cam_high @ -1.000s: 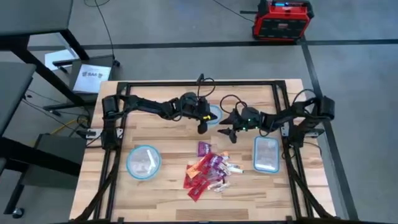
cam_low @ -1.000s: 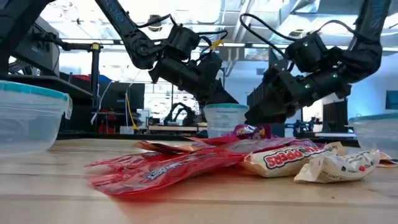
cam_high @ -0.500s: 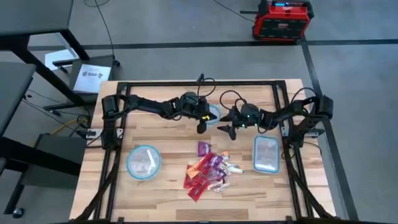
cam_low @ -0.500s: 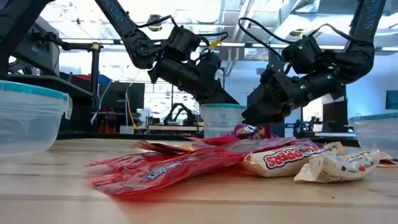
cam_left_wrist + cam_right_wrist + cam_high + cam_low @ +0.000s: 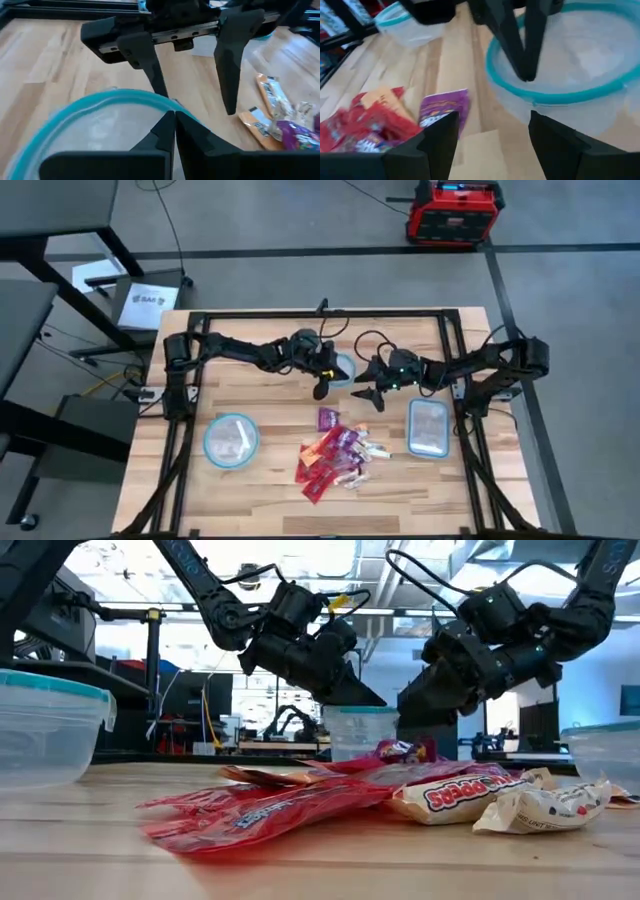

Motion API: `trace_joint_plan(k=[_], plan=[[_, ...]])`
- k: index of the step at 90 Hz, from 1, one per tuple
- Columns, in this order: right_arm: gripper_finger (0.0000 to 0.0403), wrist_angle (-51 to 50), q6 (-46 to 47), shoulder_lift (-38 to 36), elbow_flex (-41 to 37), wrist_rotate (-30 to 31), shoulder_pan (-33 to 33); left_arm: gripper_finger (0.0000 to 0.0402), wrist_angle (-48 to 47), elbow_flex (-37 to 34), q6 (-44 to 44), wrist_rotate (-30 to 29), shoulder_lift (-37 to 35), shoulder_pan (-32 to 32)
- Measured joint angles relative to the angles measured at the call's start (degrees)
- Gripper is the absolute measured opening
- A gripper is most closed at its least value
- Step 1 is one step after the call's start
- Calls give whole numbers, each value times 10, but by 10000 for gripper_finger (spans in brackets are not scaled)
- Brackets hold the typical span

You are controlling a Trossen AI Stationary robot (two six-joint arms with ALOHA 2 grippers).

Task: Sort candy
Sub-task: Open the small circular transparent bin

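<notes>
A heap of small flat wrapped candy (image 5: 338, 454) in red, purple, orange and whitish-silver wrappers lies on the pale wooden table (image 5: 260, 500), a little toward six o'clock from the table's middle in the high view. A purple piece (image 5: 327, 418) sits at the heap's twelve o'clock edge; the red pieces (image 5: 262, 812) spread toward seven o'clock.

Both grippers hang above the table at twelve o'clock from the heap, clear of every sweet. The left gripper (image 5: 320, 391) is at about eleven o'clock from the purple piece, its two dark fingers pressed together to a point with nothing between them, as the left wrist view shows (image 5: 172, 131). It is just beside a small clear round bowl with a bluish rim (image 5: 343, 366). The right gripper (image 5: 369, 394) is at about one o'clock from the purple piece, its fingers (image 5: 440, 142) spread wide and empty, with the purple wrapper (image 5: 444, 110) showing on the wood beyond them.

A second clear round bowl with a bluish rim (image 5: 231, 442) stands at nine o'clock from the heap. A clear rectangular tub (image 5: 428, 427) stands at three o'clock from it. Neither touches the candy.
</notes>
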Motion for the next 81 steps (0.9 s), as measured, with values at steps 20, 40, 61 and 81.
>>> trace_joint_plan(k=[20, 40, 61, 81], plan=[[221, -1, 4, 0, 0, 3, 17, 0, 1, 0, -2, 1, 0, 0], [221, -4, 4, 1, 0, 1, 10, 0, 1, 0, -6, -7, -1, -2], [221, -32, 4, 1, 0, 0, 2, 0, -5, -1, -19, -12, -19, -2], [221, -10, -4, 1, 0, 20, -4, 0, -9, -1, -31, -12, -23, -2]])
